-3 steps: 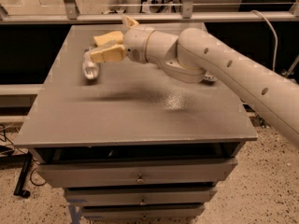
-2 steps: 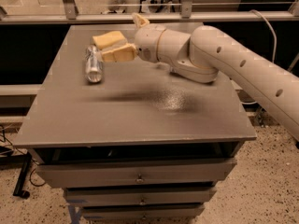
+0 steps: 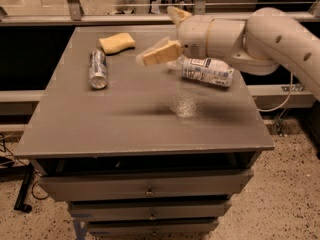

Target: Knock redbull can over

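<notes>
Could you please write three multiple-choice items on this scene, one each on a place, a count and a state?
1. Where is the gripper?
A) over the table, between the redbull can and the plastic bottle
B) inside a drawer
C) on the floor

2. How many things lie on the table?
A) one
B) three
C) five

3. How is the redbull can?
A) upright
B) lying on its side
C) held aloft

Answers: 1 A, it hangs above the tabletop; 2 B, can, bottle and yellow sponge; 3 B, its length rests flat.

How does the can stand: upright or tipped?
Tipped: the can lies on its side on the table; the hand hovers apart, near the bottle.
</notes>
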Robot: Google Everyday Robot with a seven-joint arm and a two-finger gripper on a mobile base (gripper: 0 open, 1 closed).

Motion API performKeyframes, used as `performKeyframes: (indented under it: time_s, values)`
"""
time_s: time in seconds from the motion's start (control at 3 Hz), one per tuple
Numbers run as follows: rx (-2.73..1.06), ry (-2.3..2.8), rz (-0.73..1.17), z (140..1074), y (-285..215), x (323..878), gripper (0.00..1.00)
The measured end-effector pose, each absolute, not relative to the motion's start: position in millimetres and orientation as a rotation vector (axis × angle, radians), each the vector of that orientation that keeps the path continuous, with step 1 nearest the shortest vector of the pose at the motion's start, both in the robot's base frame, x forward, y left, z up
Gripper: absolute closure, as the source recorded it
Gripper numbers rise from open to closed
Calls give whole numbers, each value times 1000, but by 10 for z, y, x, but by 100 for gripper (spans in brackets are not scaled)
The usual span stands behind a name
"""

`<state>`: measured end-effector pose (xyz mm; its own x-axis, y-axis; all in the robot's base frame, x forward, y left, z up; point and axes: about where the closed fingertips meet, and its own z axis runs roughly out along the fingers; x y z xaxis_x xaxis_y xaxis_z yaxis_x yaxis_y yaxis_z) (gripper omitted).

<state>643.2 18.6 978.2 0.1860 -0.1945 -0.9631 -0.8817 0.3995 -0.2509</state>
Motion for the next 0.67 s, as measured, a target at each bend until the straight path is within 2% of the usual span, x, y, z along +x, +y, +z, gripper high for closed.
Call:
performKeyframes:
  time_s: [0.67]
  values:
    - [-1189,1352,627,9859,-869,5845,0]
